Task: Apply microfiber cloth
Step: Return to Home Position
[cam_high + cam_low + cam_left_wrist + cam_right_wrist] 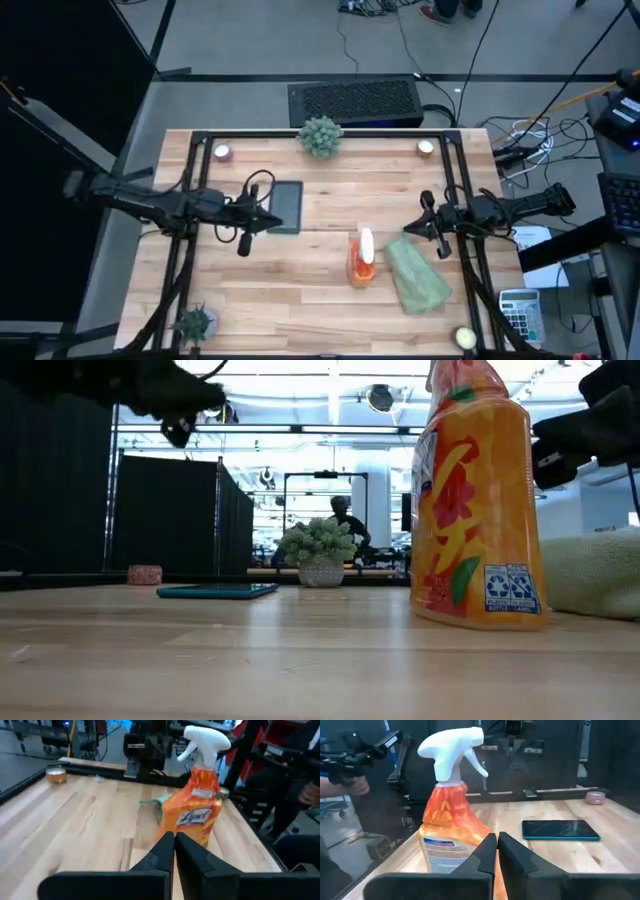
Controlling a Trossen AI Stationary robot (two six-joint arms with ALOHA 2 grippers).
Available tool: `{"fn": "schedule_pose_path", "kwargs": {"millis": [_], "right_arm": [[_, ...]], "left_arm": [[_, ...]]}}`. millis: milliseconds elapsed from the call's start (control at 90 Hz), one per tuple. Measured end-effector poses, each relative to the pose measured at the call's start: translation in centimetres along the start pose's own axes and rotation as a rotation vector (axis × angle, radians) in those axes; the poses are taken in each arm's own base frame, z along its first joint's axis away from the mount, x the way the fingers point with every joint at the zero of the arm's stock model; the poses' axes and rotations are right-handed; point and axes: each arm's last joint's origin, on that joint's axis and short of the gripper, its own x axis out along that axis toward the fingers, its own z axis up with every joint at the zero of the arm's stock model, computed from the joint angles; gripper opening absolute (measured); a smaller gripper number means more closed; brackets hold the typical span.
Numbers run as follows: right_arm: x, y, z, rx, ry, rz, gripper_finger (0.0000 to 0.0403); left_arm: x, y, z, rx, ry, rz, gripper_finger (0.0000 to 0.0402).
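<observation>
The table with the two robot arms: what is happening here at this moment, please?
Nothing is being handled right now. The left gripper and the right gripper are both shut and empty, raised above the wooden table. The microfiber cloth lies crumpled on the table on the right arm's side, next to the orange spray bottle, which stands upright. The dark tablet lies flat on the table near the left gripper.
</observation>
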Motion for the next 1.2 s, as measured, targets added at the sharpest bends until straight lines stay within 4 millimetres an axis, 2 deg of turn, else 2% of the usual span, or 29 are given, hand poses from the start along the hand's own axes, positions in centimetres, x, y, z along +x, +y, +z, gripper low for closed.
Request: {"fn": "schedule_pose_path", "kwargs": {"millis": [322, 822, 978, 1111, 1200], "right_arm": [[0.0, 0.0, 0.0, 0.031, 0.001, 0.000, 0.0004], [0.0, 0.0, 0.0, 0.031, 0.001, -0.001, 0.0004], [0.0, 0.0, 0.0, 0.031, 0.001, -0.001, 0.0004], [0.0, 0.0, 0.0, 0.031, 0.000, -0.001, 0.0004], [0.0, 0.0, 0.0, 0.031, 0.000, -0.001, 0.0004]], "left_arm": [[-2.3, 0.1, -1.5, -0.026, -0.087, -0.083, 0.0000], [-3.0, 0.8, -4.1, -0.045, -0.047, -0.042, 0.0000], [-3.8, 1.2, -5.5, -0.048, -0.099, 0.011, 0.0000], [-4.5, 1.4, -6.6, -0.047, -0.158, -0.034, 0.0000], [-4.8, 1.3, -6.6, -0.042, -0.181, -0.061, 0.0000]]}}
